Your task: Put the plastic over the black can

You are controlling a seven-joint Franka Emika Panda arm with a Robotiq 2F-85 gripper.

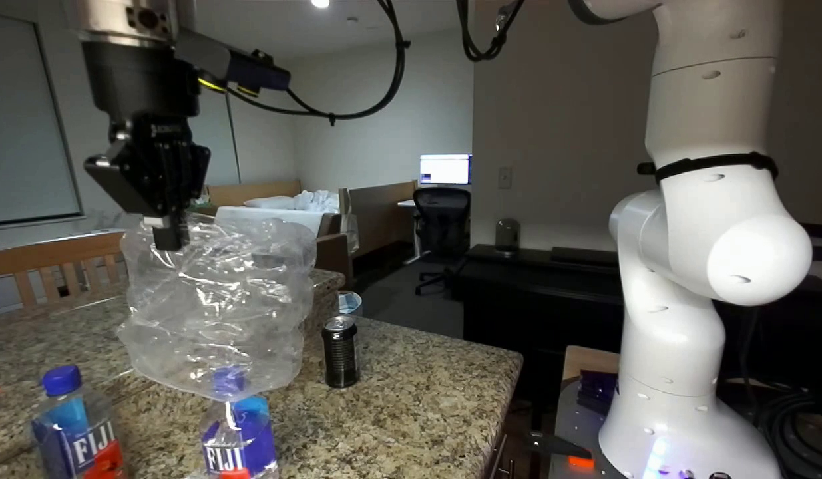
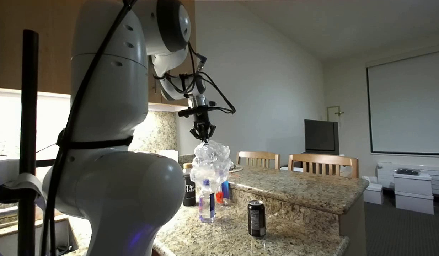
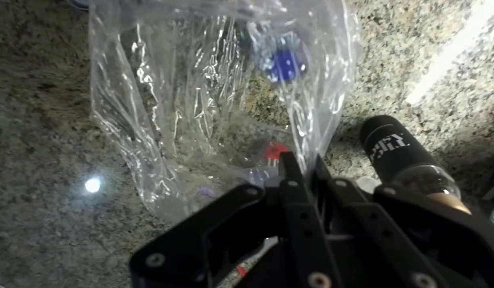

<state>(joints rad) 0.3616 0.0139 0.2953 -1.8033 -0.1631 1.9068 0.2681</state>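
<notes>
The claw (image 3: 305,166) is clamped on a pinch of the plastic (image 1: 221,313), which hangs below it and spreads to one side, too crumpled to give a firm long axis or to show for sure which way any opening faces. The coming move turns on the black can (image 1: 341,354), standing on the counter (image 1: 437,372) lower than the claw and well to the right of it in both exterior views, so the claw would likely have to carry the plastic across before lowering it. The can's long axis is vertical, silvery end up.
</notes>
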